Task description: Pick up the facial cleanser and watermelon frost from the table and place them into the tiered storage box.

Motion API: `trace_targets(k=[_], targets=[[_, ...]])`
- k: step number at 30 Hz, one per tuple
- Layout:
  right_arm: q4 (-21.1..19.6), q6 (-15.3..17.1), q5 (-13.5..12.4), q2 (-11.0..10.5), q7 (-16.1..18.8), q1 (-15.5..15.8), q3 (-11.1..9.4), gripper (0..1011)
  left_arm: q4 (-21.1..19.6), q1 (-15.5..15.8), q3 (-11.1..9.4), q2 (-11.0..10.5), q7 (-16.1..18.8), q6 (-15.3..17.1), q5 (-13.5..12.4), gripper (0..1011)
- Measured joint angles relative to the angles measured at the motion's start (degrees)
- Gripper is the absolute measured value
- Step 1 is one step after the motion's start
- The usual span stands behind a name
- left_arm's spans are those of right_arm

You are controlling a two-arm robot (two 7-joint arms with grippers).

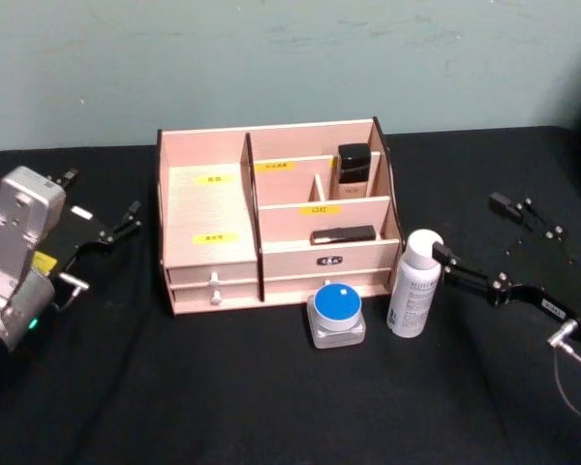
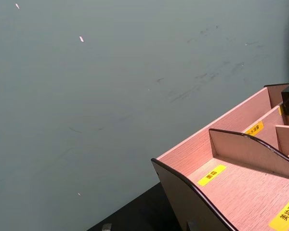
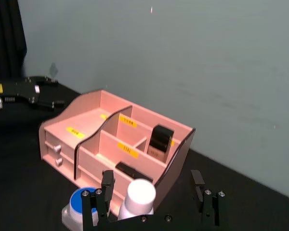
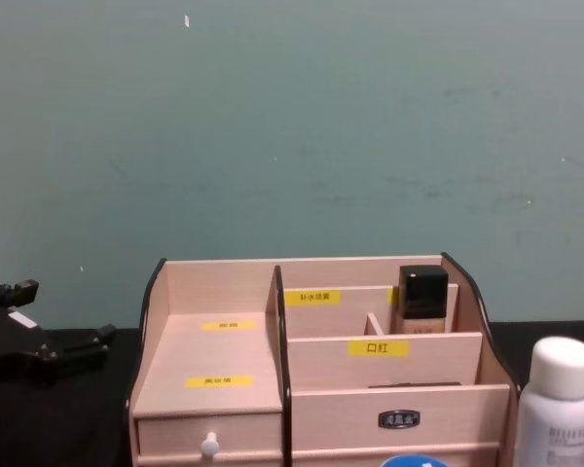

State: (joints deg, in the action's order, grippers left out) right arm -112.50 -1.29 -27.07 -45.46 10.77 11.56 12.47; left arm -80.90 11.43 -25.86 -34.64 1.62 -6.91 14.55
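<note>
The facial cleanser (image 1: 413,284), a tall white bottle with a rounded cap, stands on the black table in front of the tiered storage box (image 1: 208,208), off its right end. Left of the bottle sits the watermelon frost (image 1: 336,312), a squat clear jar with a blue lid. My right gripper (image 1: 474,232) is open just right of the bottle, with one fingertip (image 1: 443,256) close beside the cap. In the right wrist view the white cap (image 3: 140,192) shows between the spread fingers (image 3: 106,190), and the blue lid (image 3: 77,202) lies beside them. My left gripper (image 1: 99,199) rests open left of the box.
A beige bottle with a black cap (image 1: 353,165) stands in a back compartment of the box, and a flat black item (image 1: 343,234) lies in the front one. Two drawers with white knobs (image 1: 214,281) face me. A grey-green wall (image 4: 292,126) rises behind the table.
</note>
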Motion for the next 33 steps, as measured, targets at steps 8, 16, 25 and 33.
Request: trace_targets(k=[8,16,25,33], targets=[[0.9,3.5,0.4,0.5,0.9,-0.1,0.5,1002,0.0,0.0,0.0,0.0,0.0,0.0,0.0,1010],[5.1,5.0,1.5,3.0,2.6,-1.4,2.2,1002,0.0,0.0,0.0,0.0,0.0,0.0,0.0,1010],[8.4,5.2,2.6,5.2,3.7,-2.4,2.7,1002,0.0,0.0,0.0,0.0,0.0,0.0,0.0,1010],[11.9,4.5,3.2,7.8,5.6,-4.2,2.9,1002,0.0,0.0,0.0,0.0,0.0,0.0,0.0,1010]])
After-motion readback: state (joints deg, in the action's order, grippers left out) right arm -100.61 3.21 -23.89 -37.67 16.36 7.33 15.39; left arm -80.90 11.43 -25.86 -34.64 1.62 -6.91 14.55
